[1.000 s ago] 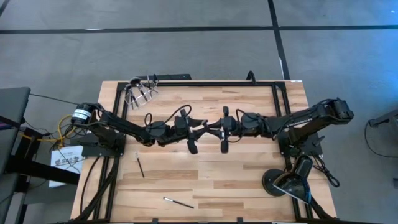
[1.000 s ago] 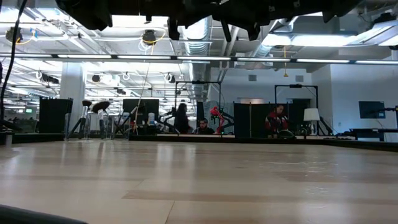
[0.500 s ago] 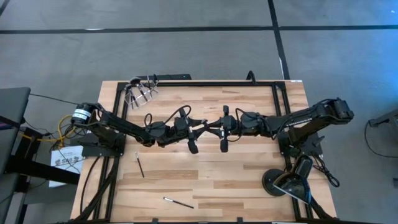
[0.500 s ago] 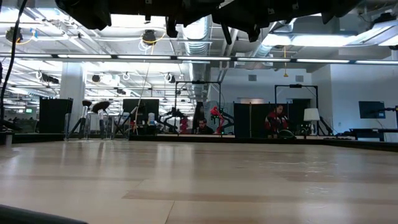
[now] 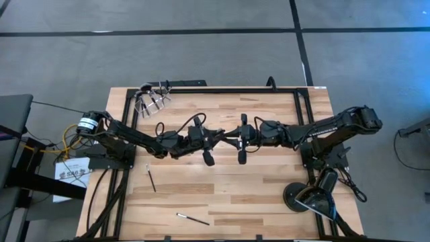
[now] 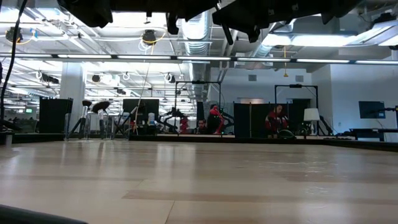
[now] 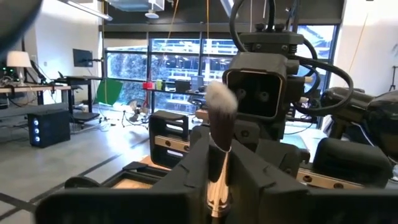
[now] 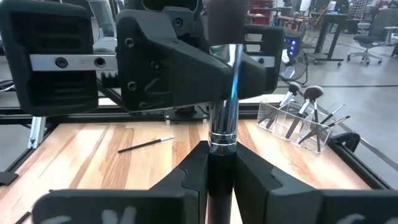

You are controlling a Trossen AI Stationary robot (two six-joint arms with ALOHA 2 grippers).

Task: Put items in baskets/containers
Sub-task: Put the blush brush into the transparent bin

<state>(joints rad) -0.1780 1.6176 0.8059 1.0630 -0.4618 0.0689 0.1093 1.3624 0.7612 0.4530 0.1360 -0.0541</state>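
Currently, both arms are meeting over the middle of the tabletop [image 5: 269, 202], well above the wood. The left hand [image 5: 216, 139] and right hand [image 5: 235, 140] are both gripping the same brush [image 8: 222, 112], fingers pressing its thin shaft from both sides, tip to tip.

Judging from this, the handover is carrying the main risk. If 1 hand is letting go before the other is holding firmly, the brush is likely dropping to the wood and rolling. If both are pulling or twisting at once, the slim shaft is likely slipping askew, and a tilted brush would be catching the rim of the cup [image 5: 150, 102].

That cup is sitting at the far left corner, well apart from the hands, with several brushes already leaning in it and crowding the opening. 2 loose brushes are lying on the near part of the wood, 1 [image 5: 152, 178] near the left arm, the other [image 5: 193, 218] close to the front edge. Nothing is blocking the way from the hands to the cup. A black lamp base [image 5: 297, 197] is standing near the right arm, clear of the work.
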